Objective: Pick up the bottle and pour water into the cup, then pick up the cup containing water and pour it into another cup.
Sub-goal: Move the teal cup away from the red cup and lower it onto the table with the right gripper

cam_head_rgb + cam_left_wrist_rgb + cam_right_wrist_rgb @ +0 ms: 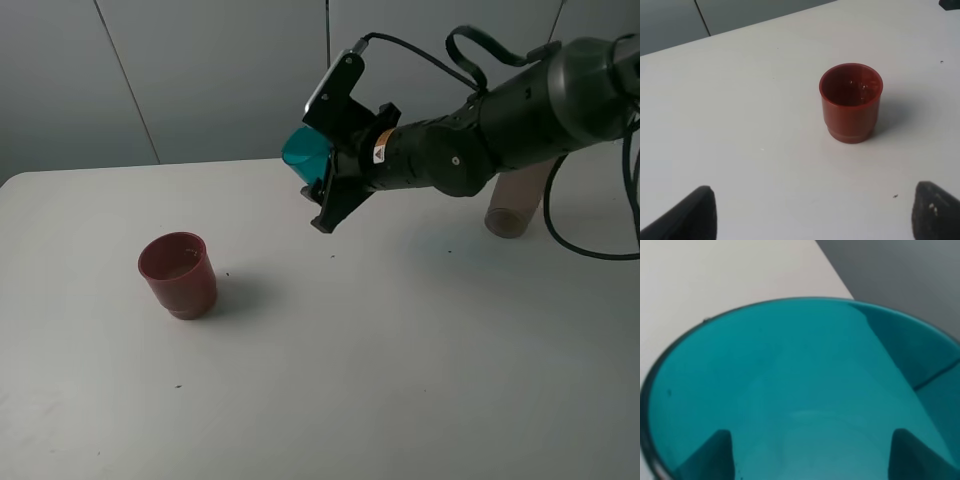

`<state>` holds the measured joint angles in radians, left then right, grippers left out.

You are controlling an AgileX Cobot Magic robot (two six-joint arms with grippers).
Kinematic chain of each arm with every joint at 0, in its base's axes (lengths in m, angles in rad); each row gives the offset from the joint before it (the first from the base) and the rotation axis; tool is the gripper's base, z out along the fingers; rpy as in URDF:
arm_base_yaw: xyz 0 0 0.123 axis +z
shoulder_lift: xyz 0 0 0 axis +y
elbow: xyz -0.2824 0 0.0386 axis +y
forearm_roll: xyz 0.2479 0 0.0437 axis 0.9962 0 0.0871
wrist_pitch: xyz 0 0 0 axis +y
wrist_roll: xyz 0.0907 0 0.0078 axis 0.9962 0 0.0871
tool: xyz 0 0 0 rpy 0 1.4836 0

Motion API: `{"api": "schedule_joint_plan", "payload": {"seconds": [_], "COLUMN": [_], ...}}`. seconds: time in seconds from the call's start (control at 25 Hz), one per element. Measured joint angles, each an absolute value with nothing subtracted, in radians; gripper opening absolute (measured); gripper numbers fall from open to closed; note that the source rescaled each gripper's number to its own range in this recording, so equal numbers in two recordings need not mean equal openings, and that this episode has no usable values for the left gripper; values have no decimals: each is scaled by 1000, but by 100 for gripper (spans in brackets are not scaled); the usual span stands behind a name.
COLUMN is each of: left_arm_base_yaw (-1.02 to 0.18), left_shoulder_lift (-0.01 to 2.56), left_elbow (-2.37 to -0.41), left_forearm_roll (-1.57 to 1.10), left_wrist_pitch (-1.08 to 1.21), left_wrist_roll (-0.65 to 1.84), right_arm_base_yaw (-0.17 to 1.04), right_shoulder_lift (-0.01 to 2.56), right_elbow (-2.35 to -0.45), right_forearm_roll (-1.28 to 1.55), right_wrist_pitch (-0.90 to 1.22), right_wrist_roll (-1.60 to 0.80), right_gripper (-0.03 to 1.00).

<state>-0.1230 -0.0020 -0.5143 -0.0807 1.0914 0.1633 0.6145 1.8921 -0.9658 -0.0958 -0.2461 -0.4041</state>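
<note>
Exterior high shows bare surface (400, 380) around the red cup (178, 275); right end effector (325, 165) grips the tilted teal cup (305, 150) aloft; left end effector (810, 212) gapes.

Only the red cup (178, 275) toward the left edge and the bottle (513, 205) near the far right corner stand on the counter (400, 380); the near half and middle lie open for passage.
</note>
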Motion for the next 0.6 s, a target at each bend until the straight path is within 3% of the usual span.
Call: {"api": "schedule_joint_plan", "payload": {"seconds": [0.28,0.6], "left_arm_base_yaw": [-123,-123], "left_shoulder_lift": [-2,-2], "left_elbow": [-514,-514], "left_forearm_roll": [-81,-81], "left_wrist_pitch": [1091,1091], "left_wrist_roll": [163,163], "right_arm_base_yaw": [614,610], "right_shoulder_lift": [1917,2010], "right_elbow": [-860,-849], "right_forearm_roll": [201,257], "right_wrist_pitch": [-610,-700], "right_wrist_roll": [-406,-331], "right_gripper": [4,4]}}
